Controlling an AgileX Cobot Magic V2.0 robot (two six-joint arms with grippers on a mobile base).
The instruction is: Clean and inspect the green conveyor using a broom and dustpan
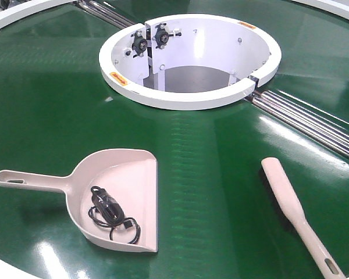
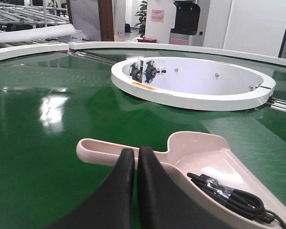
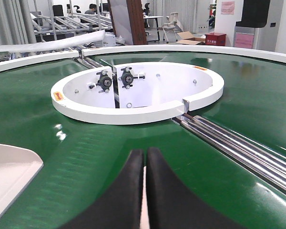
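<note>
The green conveyor (image 1: 46, 99) fills the views. The pinkish-beige dustpan (image 1: 134, 174) lies on it at the front left, handle pointing left, with a coiled black cable (image 1: 107, 212) inside. The broom (image 1: 288, 195) lies flat at the front right, handle towards the near edge. No gripper shows in the front view. In the left wrist view my left gripper (image 2: 136, 150) is shut and empty, just short of the dustpan's handle (image 2: 97, 150). In the right wrist view my right gripper (image 3: 144, 151) is shut, with a pale sliver of the broom (image 3: 143, 210) showing through the slit between the jaws.
The white ring-shaped hub (image 1: 189, 99) with an open centre stands behind both tools. Steel rollers (image 1: 314, 119) run from the hub to the right along a seam. The belt's white rim (image 1: 11, 270) curves along the near left edge. A corner of the dustpan (image 3: 9, 176) shows in the right wrist view.
</note>
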